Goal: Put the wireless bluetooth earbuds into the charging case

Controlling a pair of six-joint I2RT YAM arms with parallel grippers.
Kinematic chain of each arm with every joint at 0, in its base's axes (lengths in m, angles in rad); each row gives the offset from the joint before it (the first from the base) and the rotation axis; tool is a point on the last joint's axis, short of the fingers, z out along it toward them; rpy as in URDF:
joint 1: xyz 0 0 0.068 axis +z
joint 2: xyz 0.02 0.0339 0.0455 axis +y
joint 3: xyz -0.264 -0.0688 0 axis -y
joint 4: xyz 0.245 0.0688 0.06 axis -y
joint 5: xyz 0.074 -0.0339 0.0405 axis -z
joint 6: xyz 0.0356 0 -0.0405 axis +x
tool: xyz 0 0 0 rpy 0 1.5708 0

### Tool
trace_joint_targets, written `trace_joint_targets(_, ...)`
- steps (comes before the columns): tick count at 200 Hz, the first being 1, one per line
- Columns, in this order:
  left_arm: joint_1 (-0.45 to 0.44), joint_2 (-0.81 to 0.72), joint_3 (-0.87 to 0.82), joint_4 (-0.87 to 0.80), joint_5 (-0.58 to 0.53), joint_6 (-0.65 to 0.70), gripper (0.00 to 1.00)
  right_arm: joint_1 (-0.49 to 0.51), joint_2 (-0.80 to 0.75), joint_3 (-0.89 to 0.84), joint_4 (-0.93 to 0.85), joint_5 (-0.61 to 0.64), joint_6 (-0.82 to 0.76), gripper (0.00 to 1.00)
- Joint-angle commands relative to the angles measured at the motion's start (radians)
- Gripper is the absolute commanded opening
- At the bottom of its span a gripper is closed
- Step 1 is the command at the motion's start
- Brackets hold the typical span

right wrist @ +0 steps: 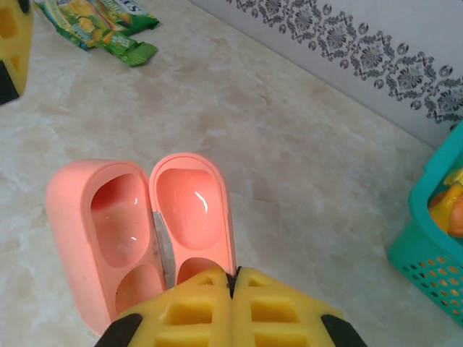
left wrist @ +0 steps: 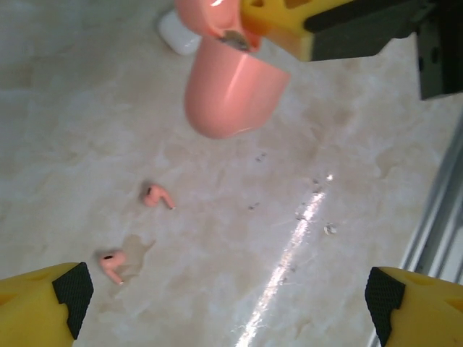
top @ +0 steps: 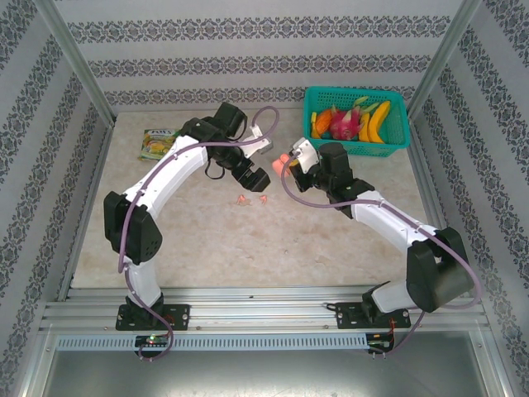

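A pink charging case hangs open above the table, both hollow halves empty. My right gripper is shut on the rim of its right half, and this also shows from above. Two pale pink earbuds lie loose on the marble top, seen in the top view as small pink specks. My left gripper hovers open high above them, nothing between its fingers, with the held case right in front of it. A white case lies behind the pink one, partly hidden.
A teal basket of toy fruit stands at the back right, its corner near the right gripper. A green snack packet lies at the back left. Metal rails run along the table's sides and near edge.
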Motion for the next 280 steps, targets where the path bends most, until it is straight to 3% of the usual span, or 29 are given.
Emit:
trace_joint_targets(1,0.012,0.024,0.06,-0.086,0.102,0.059,0.97,0.01,-0.002,-0.018,0.056,-0.081,-0.047,0.0)
trace_joint_targets(132,0.02,0.109,0.116,-0.11,0.249,0.064,0.75,0.027,-0.094,-0.064,0.072,-0.162,0.023,0.0)
trace_joint_targets(280,0.02,0.149,0.156,-0.109,0.307,0.052,0.57,0.04,-0.096,-0.033,0.059,-0.174,0.034,0.0)
